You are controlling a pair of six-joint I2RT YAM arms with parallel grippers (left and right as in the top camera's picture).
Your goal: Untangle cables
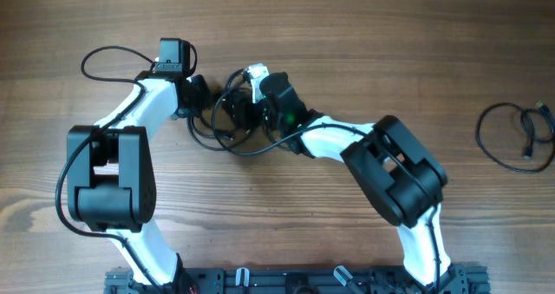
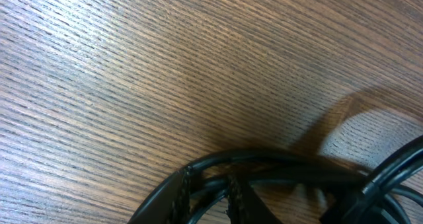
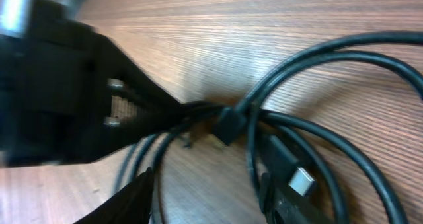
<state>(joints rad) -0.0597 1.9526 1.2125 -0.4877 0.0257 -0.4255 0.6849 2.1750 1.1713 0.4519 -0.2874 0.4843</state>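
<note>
The cables (image 1: pixel 234 147) lie in a black tangle on the wooden table, between my two grippers. My left gripper (image 1: pixel 198 94) is at the tangle's left side. In the left wrist view its fingers (image 2: pixel 180 196) stand close together, with a black strand (image 2: pixel 264 159) running through them. The right wrist view shows that same gripper (image 3: pixel 79 105) pinching a bunch of strands (image 3: pixel 198 110). My right gripper (image 3: pixel 205 191) is open over the tangle. Its two fingertips (image 3: pixel 132 197) are wide apart, with bare wood and loose strands between them. A silver-tipped plug (image 3: pixel 303 181) lies by its right finger.
A separate black coiled cable (image 1: pixel 526 142) lies at the far right of the table. The left arm's own thicker wire (image 1: pixel 95 58) loops out at the upper left. The arm bases (image 1: pixel 295 281) stand along the front edge.
</note>
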